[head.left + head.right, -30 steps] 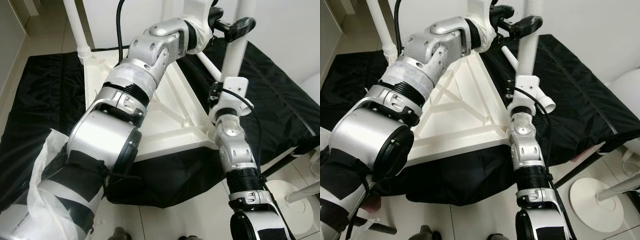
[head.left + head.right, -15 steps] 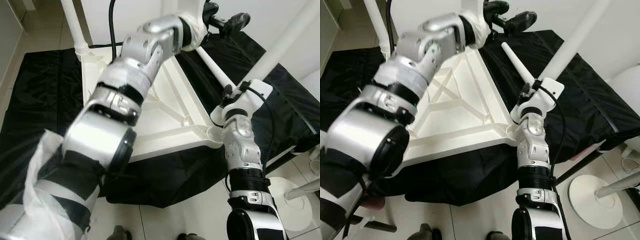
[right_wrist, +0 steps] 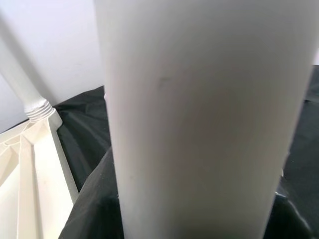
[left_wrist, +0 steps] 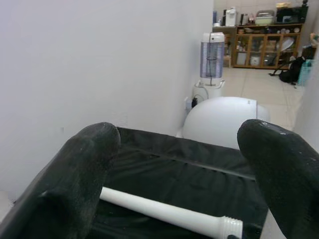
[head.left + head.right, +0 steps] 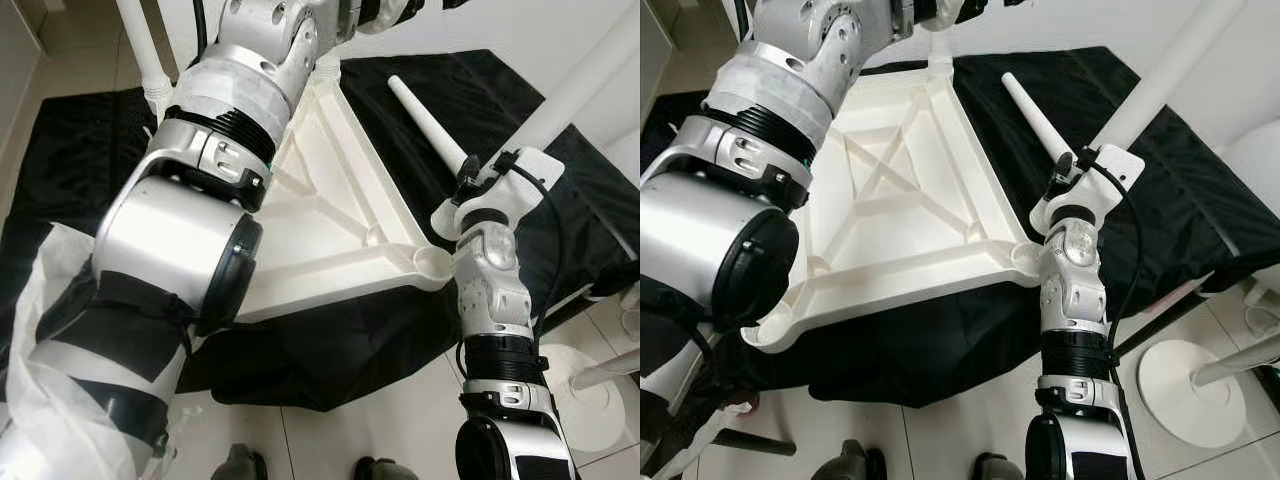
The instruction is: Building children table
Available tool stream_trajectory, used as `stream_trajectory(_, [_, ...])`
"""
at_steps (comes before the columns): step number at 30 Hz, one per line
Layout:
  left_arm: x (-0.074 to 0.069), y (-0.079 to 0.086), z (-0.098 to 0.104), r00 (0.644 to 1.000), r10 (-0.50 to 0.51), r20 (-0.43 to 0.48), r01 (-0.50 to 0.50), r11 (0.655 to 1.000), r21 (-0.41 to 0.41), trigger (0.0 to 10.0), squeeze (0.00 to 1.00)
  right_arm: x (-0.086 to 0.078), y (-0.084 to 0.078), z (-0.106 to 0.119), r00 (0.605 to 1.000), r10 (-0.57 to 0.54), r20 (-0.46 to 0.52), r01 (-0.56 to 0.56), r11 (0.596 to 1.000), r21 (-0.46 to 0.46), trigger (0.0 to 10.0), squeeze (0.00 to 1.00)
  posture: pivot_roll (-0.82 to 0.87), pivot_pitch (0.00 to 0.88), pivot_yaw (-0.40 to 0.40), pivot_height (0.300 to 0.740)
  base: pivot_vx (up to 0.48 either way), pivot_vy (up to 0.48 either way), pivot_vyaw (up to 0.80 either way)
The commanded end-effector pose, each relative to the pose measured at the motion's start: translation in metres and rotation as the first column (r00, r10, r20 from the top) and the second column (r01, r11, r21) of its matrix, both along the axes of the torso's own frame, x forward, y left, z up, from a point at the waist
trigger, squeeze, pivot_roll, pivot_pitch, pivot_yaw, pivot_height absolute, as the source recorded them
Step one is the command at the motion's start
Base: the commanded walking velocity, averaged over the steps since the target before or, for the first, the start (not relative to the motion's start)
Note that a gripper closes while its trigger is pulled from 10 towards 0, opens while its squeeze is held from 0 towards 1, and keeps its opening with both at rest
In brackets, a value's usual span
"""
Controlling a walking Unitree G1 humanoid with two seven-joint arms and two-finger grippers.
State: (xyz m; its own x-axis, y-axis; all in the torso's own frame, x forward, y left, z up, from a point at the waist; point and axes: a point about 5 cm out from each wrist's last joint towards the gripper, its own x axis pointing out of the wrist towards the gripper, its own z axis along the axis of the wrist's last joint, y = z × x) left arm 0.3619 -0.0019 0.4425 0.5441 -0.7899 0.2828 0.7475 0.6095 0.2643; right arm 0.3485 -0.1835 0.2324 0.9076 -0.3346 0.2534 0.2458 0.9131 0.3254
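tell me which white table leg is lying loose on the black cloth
The tapered leg lying flat on the cloth, beside the tabletop. The others are screwed in upright or held tilted in the right claw.

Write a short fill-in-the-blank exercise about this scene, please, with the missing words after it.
1. The tabletop lies upside down on a ___ sheet.
2. The right end effector grips a leg that is ___, not upright.
3. The left end effector is ___ and holds nothing.
4. A loose leg lies flat on the ___.

Missing words: black; tilted; open; sheet
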Motion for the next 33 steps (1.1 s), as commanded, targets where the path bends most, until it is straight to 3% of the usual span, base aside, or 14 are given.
stream_trajectory(1, [-0.004, 0.001, 0.012, 0.999, 0.008, 0.040, -0.008, 1.000, -0.003, 10.0, 0.00, -0.003, -0.006, 0.000, 1.000, -0.023, -0.001, 0.023, 1.000, 0.004, 10.0, 0.00, -0.03, 0.161, 0.022, 0.740, 0.000, 0.000, 0.00])
stream_trajectory(8, [-0.004, 0.003, 0.015, 0.998, 0.026, 0.051, -0.025, 1.000, -0.018, 10.0, 0.00, -0.004, -0.007, 0.001, 1.000, -0.026, -0.004, 0.026, 1.000, -0.005, 10.0, 0.00, -0.04, 0.151, 0.020, 0.740, 0.000, 0.000, 0.00])
stream_trajectory(13, [0.001, 0.004, 0.004, 0.999, -0.017, -0.032, 0.015, 0.998, -0.064, 10.0, 0.00, -0.004, -0.006, 0.003, 1.000, -0.024, 0.001, 0.024, 1.000, -0.015, 10.0, 0.00, -0.05, 0.147, 0.017, 0.740, 0.000, 0.000, 0.00])
stream_trajectory(15, [0.011, 0.015, -0.010, 0.997, 0.027, -0.071, -0.033, 0.995, -0.090, 10.0, 0.00, -0.005, -0.003, 0.008, 1.000, -0.003, 0.019, 0.003, 0.999, -0.041, 10.0, 0.00, -0.05, 0.142, 0.027, 0.740, 0.000, 0.000, 0.00])
stream_trajectory(18, [0.015, 0.020, -0.016, 0.996, 0.045, -0.077, -0.053, 0.994, -0.096, 10.0, 0.00, -0.006, -0.001, 0.010, 1.000, 0.010, 0.029, -0.009, 0.998, -0.055, 10.0, 0.00, -0.05, 0.141, 0.029, 0.740, 0.000, 0.000, 0.00])
stream_trajectory(20, [0.014, 0.028, -0.016, 0.995, 0.079, -0.054, -0.085, 0.990, -0.116, 10.0, 0.00, -0.007, 0.001, 0.013, 0.999, 0.029, 0.042, -0.026, 0.997, -0.076, 10.0, 0.00, -0.05, 0.138, 0.031, 0.740, 0.000, 0.000, 0.00])
stream_trajectory(26, [0.003, 0.026, -0.017, 0.996, 0.084, -0.024, -0.087, 0.984, -0.158, 10.0, 0.00, -0.009, 0.004, 0.016, 0.997, 0.064, 0.053, -0.057, 0.990, -0.127, 10.0, 0.00, -0.05, 0.130, 0.039, 0.740, 0.000, 0.000, 0.00])
stream_trajectory(27, [0.001, 0.031, -0.029, 0.995, 0.094, -0.043, -0.100, 0.981, -0.165, 10.0, 0.00, -0.011, 0.004, 0.016, 0.995, 0.082, 0.050, -0.073, 0.984, -0.161, 10.0, 0.00, -0.05, 0.122, 0.038, 0.740, 0.000, 0.000, 0.00])
stream_trajectory(29, [0.001, 0.031, -0.029, 0.995, 0.094, -0.043, -0.100, 0.981, -0.165, 10.0, 0.00, -0.011, 0.004, 0.016, 0.995, 0.082, 0.050, -0.073, 0.984, -0.161, 10.0, 0.00, -0.05, 0.122, 0.038, 0.740, 0.000, 0.000, 0.00])
stream_trajectory(30, [0.002, 0.037, -0.043, 0.992, 0.112, -0.061, -0.121, 0.979, -0.166, 10.0, 0.00, -0.013, 0.004, 0.015, 0.994, 0.097, 0.044, -0.087, 0.978, -0.188, 10.0, 0.00, -0.05, 0.117, 0.041, 0.740, 0.000, 0.000, 0.00])
stream_trajectory(31, [0.002, 0.037, -0.043, 0.992, 0.112, -0.061, -0.121, 0.979, -0.166, 10.0, 0.00, -0.013, 0.004, 0.015, 0.994, 0.097, 0.044, -0.087, 0.978, -0.188, 10.0, 0.00, -0.05, 0.117, 0.041, 0.740, 0.000, 0.000, 0.00])
stream_trajectory(32, [0.004, 0.043, -0.060, 0.988, 0.128, -0.090, -0.142, 0.974, -0.177, 10.0, 0.00, -0.015, 0.003, 0.013, 0.993, 0.114, 0.032, -0.105, 0.972, -0.210, 10.0, 0.00, -0.05, 0.108, 0.038, 0.740, 0.000, 0.000, 0.00])
stream_trajectory(33, [0.004, 0.043, -0.060, 0.988, 0.128, -0.090, -0.142, 0.974, -0.177, 10.0, 0.00, -0.015, 0.003, 0.013, 0.993, 0.114, 0.032, -0.105, 0.972, -0.210, 10.0, 0.00, -0.05, 0.108, 0.038, 0.740, 0.000, 0.000, 0.00])
